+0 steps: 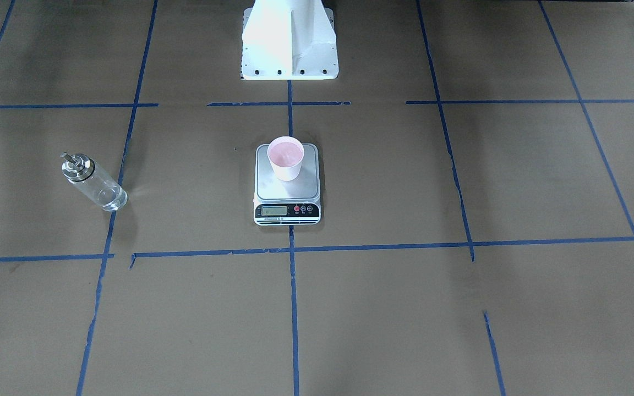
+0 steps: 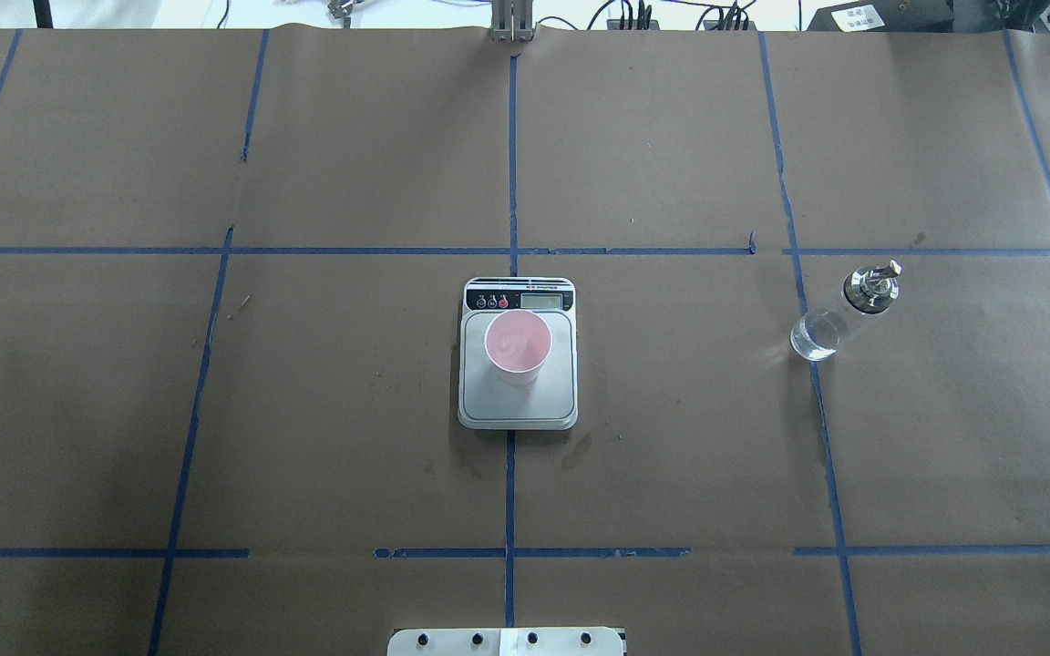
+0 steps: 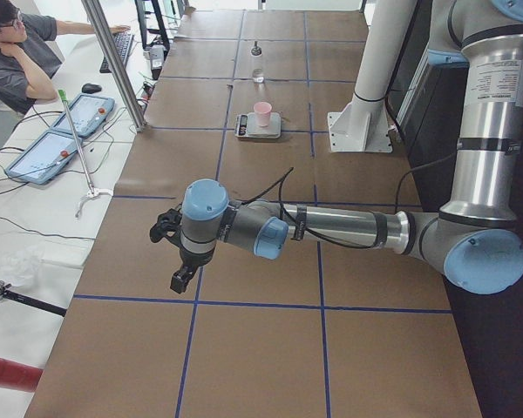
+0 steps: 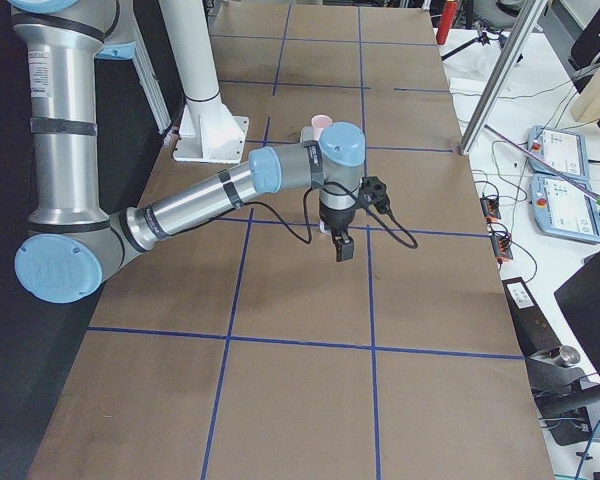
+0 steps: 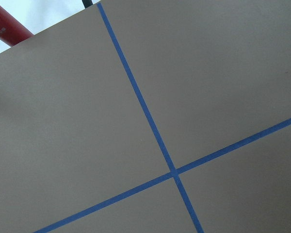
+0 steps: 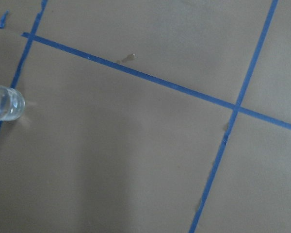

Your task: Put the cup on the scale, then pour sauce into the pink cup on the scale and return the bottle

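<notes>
Overhead exterior has the cup point(image 2: 518, 344) upright on the scale point(image 2: 518, 407), so step one looks done. The bottle point(image 2: 842, 312) stands well apart on the robot's right. Sauce poured? Can't tell. Left gripper point(image 3: 179, 277) and right gripper point(image 4: 341, 246) hang far off, and their fingers are open.
</notes>
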{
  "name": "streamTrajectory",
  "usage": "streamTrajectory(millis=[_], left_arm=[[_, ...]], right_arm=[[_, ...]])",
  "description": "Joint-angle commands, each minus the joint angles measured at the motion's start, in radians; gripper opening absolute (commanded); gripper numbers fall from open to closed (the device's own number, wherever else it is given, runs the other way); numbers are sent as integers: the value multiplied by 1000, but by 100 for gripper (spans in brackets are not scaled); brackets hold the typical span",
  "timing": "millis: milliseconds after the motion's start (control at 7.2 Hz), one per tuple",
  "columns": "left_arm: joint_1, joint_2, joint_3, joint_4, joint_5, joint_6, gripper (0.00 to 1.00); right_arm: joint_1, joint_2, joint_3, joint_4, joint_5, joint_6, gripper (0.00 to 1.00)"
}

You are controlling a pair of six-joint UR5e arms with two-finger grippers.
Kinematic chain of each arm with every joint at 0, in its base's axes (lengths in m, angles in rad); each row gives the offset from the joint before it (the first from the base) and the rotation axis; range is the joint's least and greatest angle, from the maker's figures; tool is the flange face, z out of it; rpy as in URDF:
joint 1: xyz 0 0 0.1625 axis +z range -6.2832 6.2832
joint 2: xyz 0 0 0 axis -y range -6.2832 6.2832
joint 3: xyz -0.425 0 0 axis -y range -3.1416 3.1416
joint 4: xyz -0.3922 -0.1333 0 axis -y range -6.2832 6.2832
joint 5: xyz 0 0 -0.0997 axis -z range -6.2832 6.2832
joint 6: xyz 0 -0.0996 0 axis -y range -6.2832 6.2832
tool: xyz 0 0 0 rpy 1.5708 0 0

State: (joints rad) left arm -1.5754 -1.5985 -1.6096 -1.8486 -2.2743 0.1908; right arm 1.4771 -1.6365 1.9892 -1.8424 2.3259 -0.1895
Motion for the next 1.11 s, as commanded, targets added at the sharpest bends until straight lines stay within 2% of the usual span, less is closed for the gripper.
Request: streamTrajectory(millis=[0,278,417,556,972], left_arm=[[0,49,2,2,1,1,100],[2,77,5,11,10,1,100],[0,78,4,18,6,-1,100],[0,77,4,31,4,-1,100],[2,75,39,31,1,-2,100]], right_arm=[[2,-16,-178,40,-8,-24,100],[3,-29,-292,278,-17,-21,100],[5,-25,-350,357,-17,14,100],[5,-22,-357,376,-17,103,100],[5,-16,-354,376,-14,145,100]])
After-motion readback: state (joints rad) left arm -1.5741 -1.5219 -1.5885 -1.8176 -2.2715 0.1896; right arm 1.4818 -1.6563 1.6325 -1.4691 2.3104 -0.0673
